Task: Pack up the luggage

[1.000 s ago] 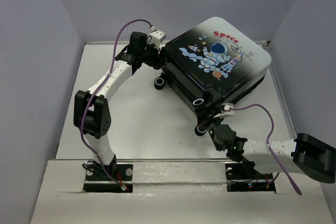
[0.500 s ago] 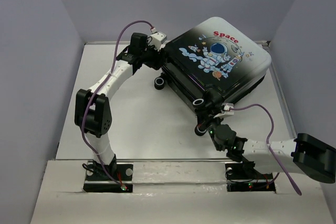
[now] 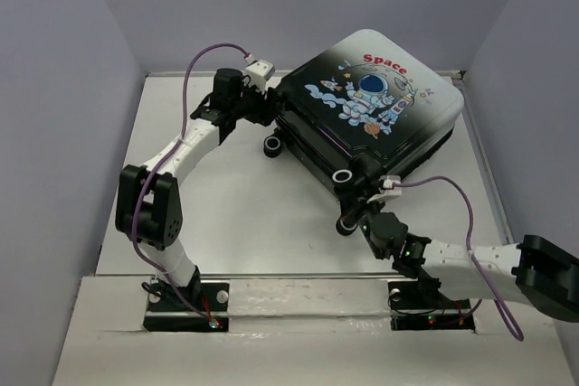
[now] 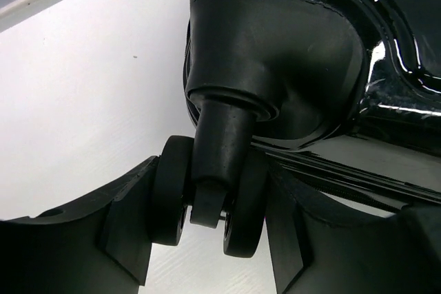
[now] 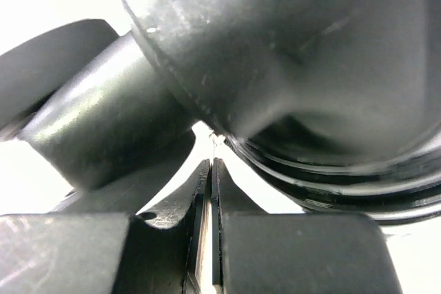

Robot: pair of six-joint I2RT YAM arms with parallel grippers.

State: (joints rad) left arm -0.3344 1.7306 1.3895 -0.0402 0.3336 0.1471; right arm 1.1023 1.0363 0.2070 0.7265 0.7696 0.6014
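- The luggage (image 3: 380,106) lies flat and closed on the far right part of the surface (image 3: 235,214), astronaut print up, with its wheeled edge facing the arms.
- The left tool (image 4: 207,235) is closed around a caster wheel (image 4: 207,191) at the far-left corner, with one finger against each side of the twin discs. That caster probably swivels and rolls. A pull could turn the wheel in the grip instead of moving the case, or let the wheel slip out.
- The right tool (image 5: 210,191) has its fingers pressed together with nothing between them, close up against the housing of the near caster (image 3: 346,223). Any push from there bears on a rounded, glossy shell, so it may skid off.
- If one arm drives harder than the other, the case likely pivots toward the right wall (image 3: 534,61).
- The surface is plain white and looks smooth, so it probably offers little friction. Lilac-grey walls close in on three sides, leaving scant room behind the case.
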